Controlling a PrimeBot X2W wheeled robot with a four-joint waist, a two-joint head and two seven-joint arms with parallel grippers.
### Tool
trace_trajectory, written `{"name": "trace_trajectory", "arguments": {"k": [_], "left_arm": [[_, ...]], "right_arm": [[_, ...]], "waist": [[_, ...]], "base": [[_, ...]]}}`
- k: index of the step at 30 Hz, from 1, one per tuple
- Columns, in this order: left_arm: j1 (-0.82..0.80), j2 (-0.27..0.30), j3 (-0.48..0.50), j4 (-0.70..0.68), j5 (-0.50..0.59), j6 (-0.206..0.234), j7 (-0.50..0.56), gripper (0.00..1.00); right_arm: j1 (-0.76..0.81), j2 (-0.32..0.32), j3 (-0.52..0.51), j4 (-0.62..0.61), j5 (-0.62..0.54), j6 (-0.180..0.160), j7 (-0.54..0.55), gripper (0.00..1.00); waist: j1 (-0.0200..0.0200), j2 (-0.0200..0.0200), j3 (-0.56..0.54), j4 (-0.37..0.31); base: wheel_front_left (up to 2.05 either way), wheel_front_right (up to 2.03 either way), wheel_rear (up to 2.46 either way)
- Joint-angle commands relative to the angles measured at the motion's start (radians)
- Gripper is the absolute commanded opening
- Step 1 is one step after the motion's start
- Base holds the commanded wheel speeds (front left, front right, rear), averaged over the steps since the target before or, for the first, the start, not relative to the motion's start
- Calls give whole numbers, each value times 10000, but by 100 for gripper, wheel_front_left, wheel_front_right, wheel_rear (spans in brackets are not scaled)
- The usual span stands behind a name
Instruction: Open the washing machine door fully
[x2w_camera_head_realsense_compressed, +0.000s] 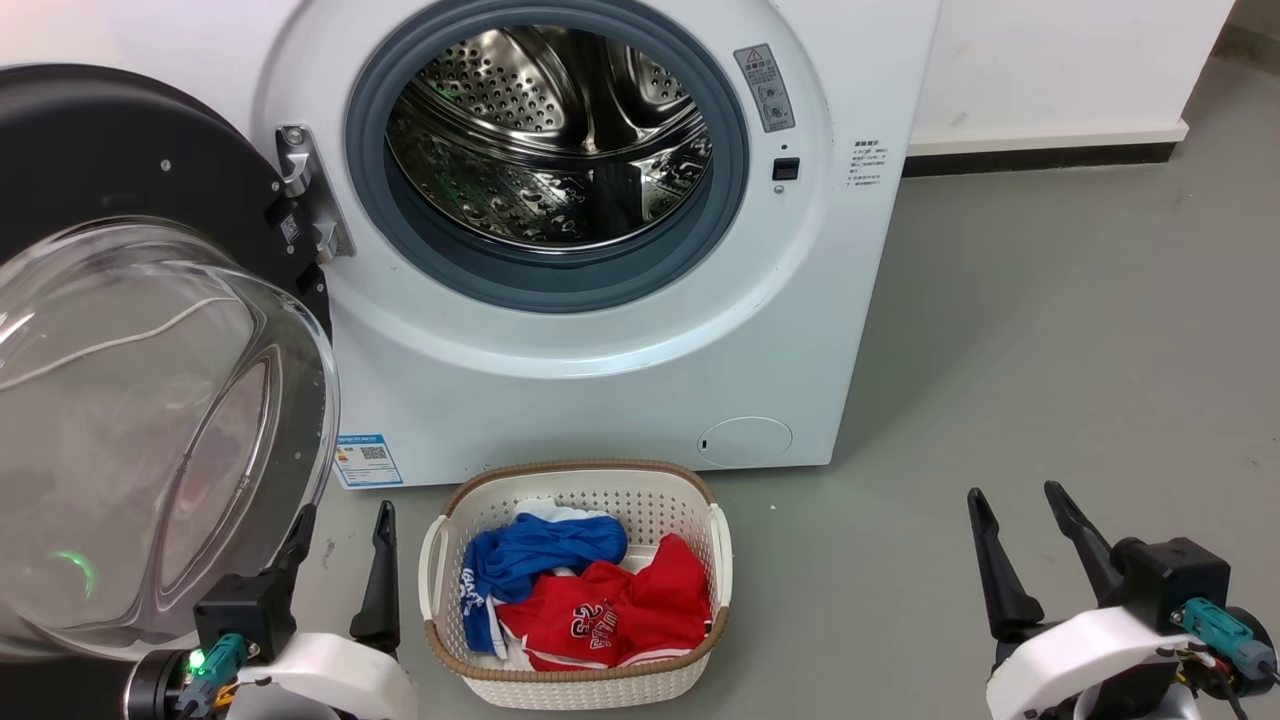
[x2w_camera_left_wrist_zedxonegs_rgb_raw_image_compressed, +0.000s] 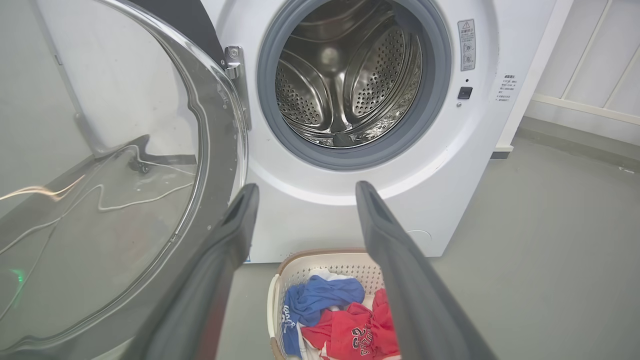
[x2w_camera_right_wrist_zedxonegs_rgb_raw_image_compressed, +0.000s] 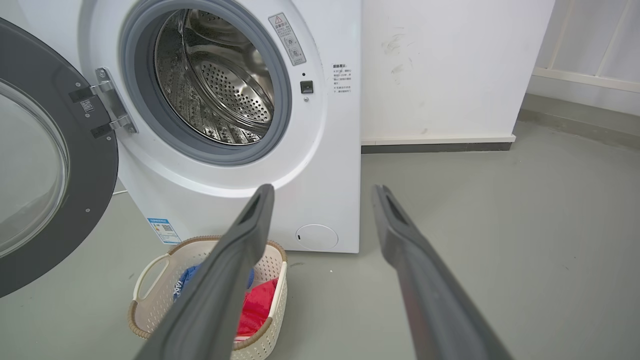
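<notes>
The white washing machine (x2w_camera_head_realsense_compressed: 620, 390) stands ahead with its steel drum (x2w_camera_head_realsense_compressed: 550, 130) exposed inside a grey rubber ring. Its washing machine door (x2w_camera_head_realsense_compressed: 130, 420), a black disc with a bulging clear glass bowl, is swung wide out to the left on its hinge (x2w_camera_head_realsense_compressed: 305, 195). The door (x2w_camera_left_wrist_zedxonegs_rgb_raw_image_compressed: 100, 200) also fills the left of the left wrist view, and the door (x2w_camera_right_wrist_zedxonegs_rgb_raw_image_compressed: 45, 165) is at the left of the right wrist view. My left gripper (x2w_camera_head_realsense_compressed: 342, 525) is open low down, right beside the glass bowl, holding nothing. At the lower right my right gripper (x2w_camera_head_realsense_compressed: 1015, 505) is open and empty over the floor.
A white laundry basket (x2w_camera_head_realsense_compressed: 578, 690) with a brown woven rim sits on the grey floor before the machine, holding blue and red clothes (x2w_camera_head_realsense_compressed: 600, 595). A white wall with a dark baseboard (x2w_camera_head_realsense_compressed: 1040, 160) runs behind on the right. Open floor lies to the right.
</notes>
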Motion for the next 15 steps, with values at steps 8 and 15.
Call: {"name": "trace_trajectory", "arguments": {"k": [8,15], "left_arm": [[122,-237,3,183,-278,-111,77,0],[56,-544,456,245,-1321,-457,416,0]], "right_arm": [[69,6,-37,316,340,0,52,0],[-74,6,-138,459,1790,0,202,0]], "waist": [[0,-1,3,1],[0,-1,29,38]], "base": [[0,0,0],[0,0,0]]}}
